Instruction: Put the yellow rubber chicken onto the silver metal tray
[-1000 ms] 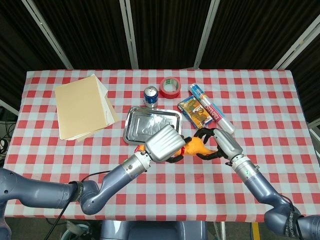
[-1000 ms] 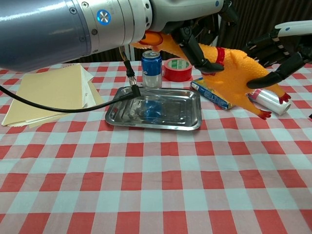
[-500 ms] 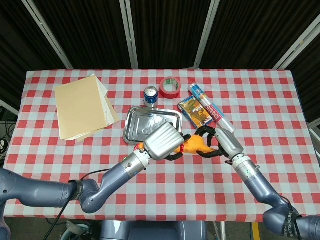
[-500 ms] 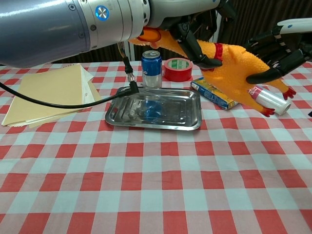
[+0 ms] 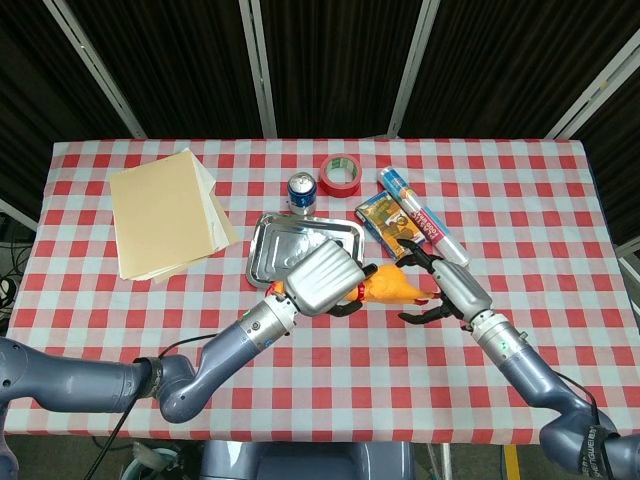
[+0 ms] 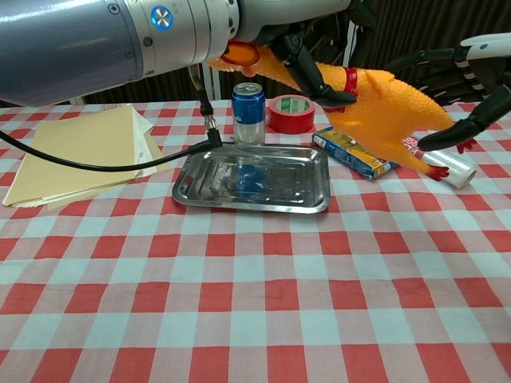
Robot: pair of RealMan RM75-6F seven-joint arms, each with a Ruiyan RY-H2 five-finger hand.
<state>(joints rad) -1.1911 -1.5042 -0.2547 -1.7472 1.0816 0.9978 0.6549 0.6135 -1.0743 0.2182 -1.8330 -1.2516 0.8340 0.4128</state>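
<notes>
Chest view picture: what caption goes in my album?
Left hand holds the yellow rubber chicken above the table, beside the silver tray.

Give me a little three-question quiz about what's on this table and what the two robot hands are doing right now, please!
1. True or false: the yellow rubber chicken already lies on the silver metal tray.
2. Which hand grips the chicken by the neck? A) the left hand B) the right hand C) neither
3. Fill in: behind the tray, beside the blue can, lies a roll of red ____.

Key: 1. False; it is held in the air, to the right of the tray. 2. A; the right hand's fingers are spread, off the chicken's body. 3. Tape.
</notes>
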